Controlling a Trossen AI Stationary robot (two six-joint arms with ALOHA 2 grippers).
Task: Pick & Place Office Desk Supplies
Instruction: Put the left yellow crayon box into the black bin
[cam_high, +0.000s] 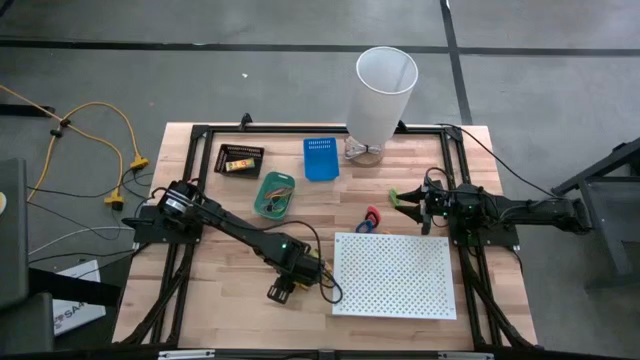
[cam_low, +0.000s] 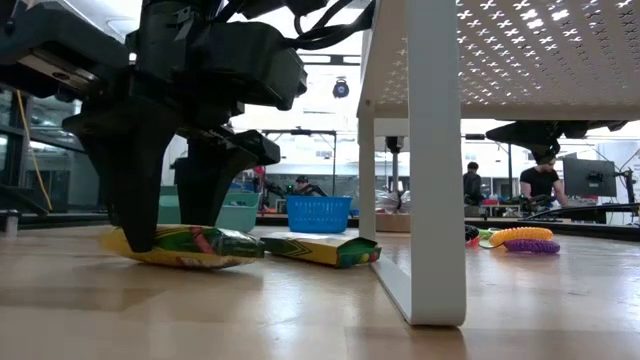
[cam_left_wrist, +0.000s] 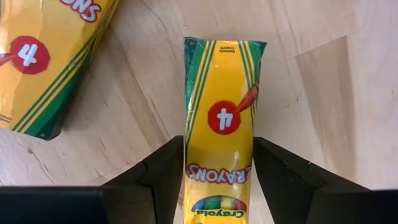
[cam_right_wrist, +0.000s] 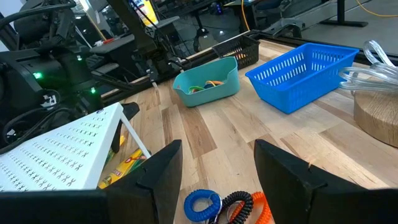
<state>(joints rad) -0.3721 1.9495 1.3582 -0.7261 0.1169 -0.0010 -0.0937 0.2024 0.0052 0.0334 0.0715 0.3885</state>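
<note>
Reading "CRAYONS" and a red "4" on the crayon pack only in the left wrist view, with the left gripper straddling it, fingers closing in on both long sides but not yet pinching it. Showing in the low view what the overhead cannot: the same pack lying flat on the wooden table, dark fingertips planted down around it, and a second crayon pack lying just to its right. From above, reaching diagonally from the left edge toward the near middle of the table, left gripper tipping downward just left of the white perforated board. Showing the same two yellow packs past that board, from the right wrist. Waiting low at the right side, right gripper pointing left, fingers spread apart with nothing between them. Lying near it, a blue coiled loop and an orange one. Standing farther back: teal bin holding rubber bands, blue basket, black tray, tall white bin.
</note>
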